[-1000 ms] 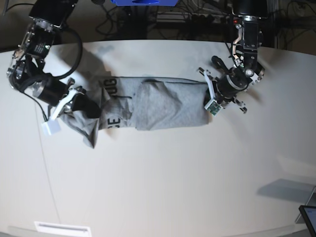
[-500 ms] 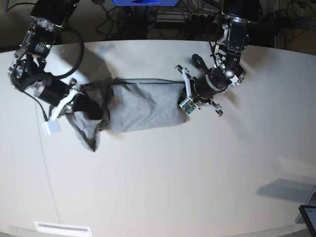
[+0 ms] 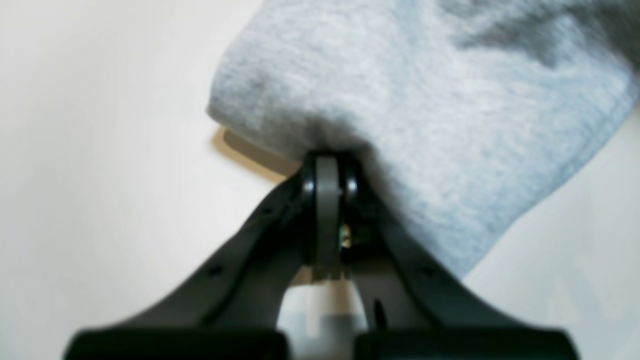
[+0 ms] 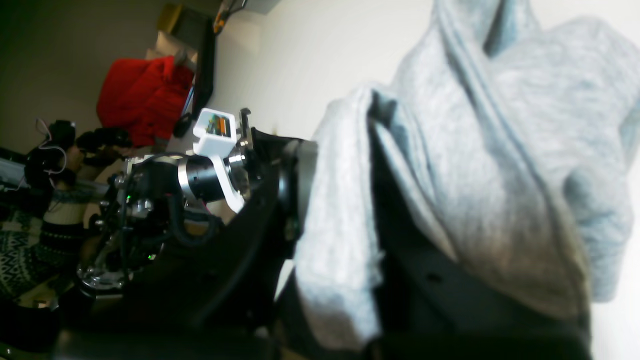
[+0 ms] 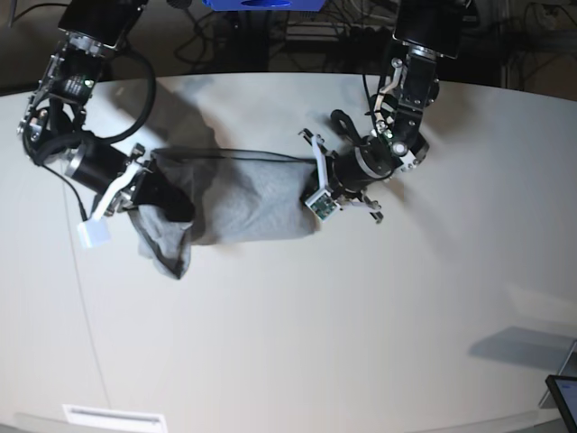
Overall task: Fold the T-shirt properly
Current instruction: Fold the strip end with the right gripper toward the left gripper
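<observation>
Left gripper [image 5: 317, 189] low over desk [image 5: 361, 307], jaws clamping T-shirt [image 5: 243, 203] edge | right gripper [image 5: 149, 194] angled, jaws gripping bunched end | no lettering legible

The T-shirt [image 5: 243, 203] is heather grey, plain on every face that shows, paler and blue-tinged in the left wrist view. The table [image 5: 361, 307] is off-white. Both arms are black, each with a white camera mount. Off the table's side lies a red bundle [image 4: 140, 100], possibly cloth, and behind the table a blue object [image 5: 261, 4]
</observation>
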